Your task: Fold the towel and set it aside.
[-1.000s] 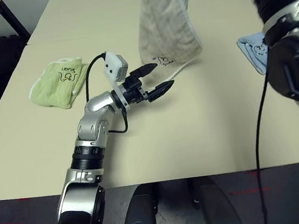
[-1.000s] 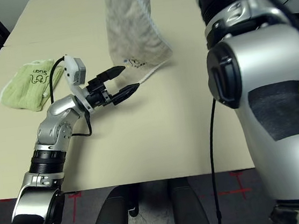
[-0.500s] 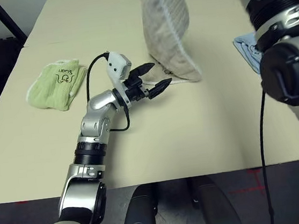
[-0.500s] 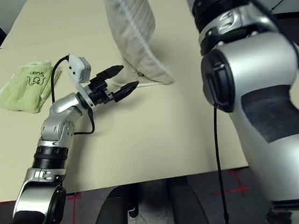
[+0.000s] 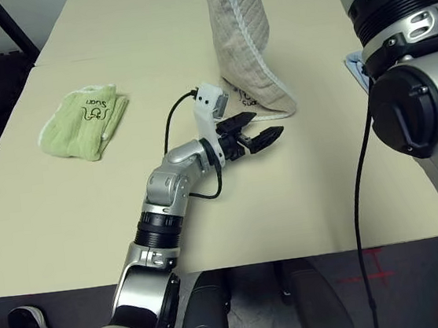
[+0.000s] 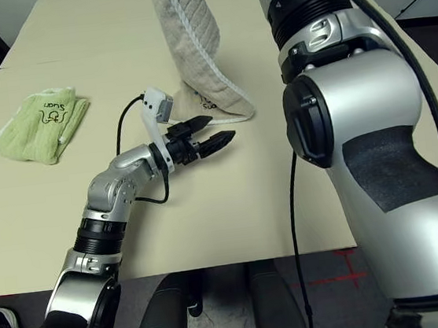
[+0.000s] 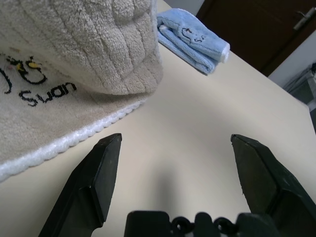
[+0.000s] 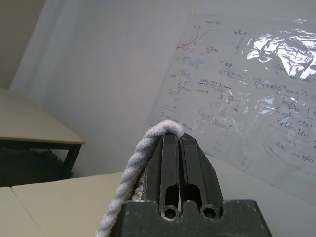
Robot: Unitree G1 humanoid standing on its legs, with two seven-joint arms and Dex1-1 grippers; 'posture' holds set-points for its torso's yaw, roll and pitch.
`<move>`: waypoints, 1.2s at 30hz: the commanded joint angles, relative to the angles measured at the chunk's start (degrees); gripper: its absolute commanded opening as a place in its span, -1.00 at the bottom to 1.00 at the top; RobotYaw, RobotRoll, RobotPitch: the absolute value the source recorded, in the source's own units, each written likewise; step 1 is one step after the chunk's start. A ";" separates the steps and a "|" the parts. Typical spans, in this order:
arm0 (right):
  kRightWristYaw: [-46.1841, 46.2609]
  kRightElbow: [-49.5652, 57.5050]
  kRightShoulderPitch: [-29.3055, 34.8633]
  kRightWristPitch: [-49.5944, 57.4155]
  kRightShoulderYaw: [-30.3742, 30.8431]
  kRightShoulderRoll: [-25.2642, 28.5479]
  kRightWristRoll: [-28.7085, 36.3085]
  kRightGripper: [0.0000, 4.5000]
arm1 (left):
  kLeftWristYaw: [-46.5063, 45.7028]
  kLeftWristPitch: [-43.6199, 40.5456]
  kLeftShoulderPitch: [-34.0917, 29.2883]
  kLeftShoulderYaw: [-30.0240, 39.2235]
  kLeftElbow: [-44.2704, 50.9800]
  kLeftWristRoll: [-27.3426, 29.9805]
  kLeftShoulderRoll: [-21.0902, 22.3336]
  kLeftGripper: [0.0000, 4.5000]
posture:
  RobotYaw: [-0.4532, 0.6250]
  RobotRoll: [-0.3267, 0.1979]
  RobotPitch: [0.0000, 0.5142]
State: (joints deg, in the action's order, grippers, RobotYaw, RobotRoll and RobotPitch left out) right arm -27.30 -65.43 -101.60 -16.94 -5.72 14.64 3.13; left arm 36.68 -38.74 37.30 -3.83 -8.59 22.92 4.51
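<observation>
The beige towel (image 5: 243, 42) hangs down from above, and its lower end with the logo and white trim rests on the table (image 5: 67, 221). High up, my right gripper (image 8: 179, 139) is shut on the towel's top edge (image 8: 132, 163), which bulges over its fingers. My left gripper (image 5: 266, 124) is low over the table and open, just in front of the towel's lower hem, with nothing between its fingers. In the left wrist view the trimmed hem (image 7: 74, 138) lies close beside one finger (image 7: 94, 182) of the left gripper (image 7: 175, 140).
A folded light green towel (image 5: 84, 124) lies at the table's left. A folded light blue towel (image 7: 195, 42) lies at the right, mostly behind my right arm (image 5: 419, 109). The table's front edge runs close below my left elbow.
The towel's lower end has come down and settled on the table. My left gripper, still open, has moved to the right along the towel's near hem.
</observation>
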 commanded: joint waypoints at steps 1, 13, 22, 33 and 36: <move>0.59 0.08 -0.71 -0.96 -0.12 -0.59 -0.08 -0.99 | -3.20 -0.36 2.21 0.36 -3.21 -0.08 -2.66 1.00 | -0.01 0.25 -0.21; 1.58 -0.46 -0.84 -0.42 -0.15 -0.71 -0.19 -0.99 | -9.66 12.31 15.49 1.91 -22.83 -4.96 -9.20 1.00 | -0.04 0.25 -0.21; 1.78 -0.44 -0.87 -0.54 0.08 -0.72 -0.50 -0.99 | -14.52 7.42 20.58 6.29 -30.88 -2.90 -12.81 1.00 | -0.05 0.25 -0.22; 1.61 -0.22 -0.81 -0.75 0.11 -0.66 -0.72 -1.00 | -18.61 9.85 24.01 9.56 -36.73 -2.77 -13.74 0.73 | -0.07 0.25 -0.23; 1.43 -0.13 -0.60 -0.84 0.12 -0.39 -0.75 -1.00 | -18.65 9.44 23.19 9.97 -35.97 -3.09 -11.94 0.25 | -0.06 0.25 -0.23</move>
State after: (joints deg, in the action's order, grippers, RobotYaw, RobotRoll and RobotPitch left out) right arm -25.61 -65.67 -101.59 -17.45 -5.61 13.94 2.57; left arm 18.31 -29.20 60.10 5.85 -43.97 20.00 -6.57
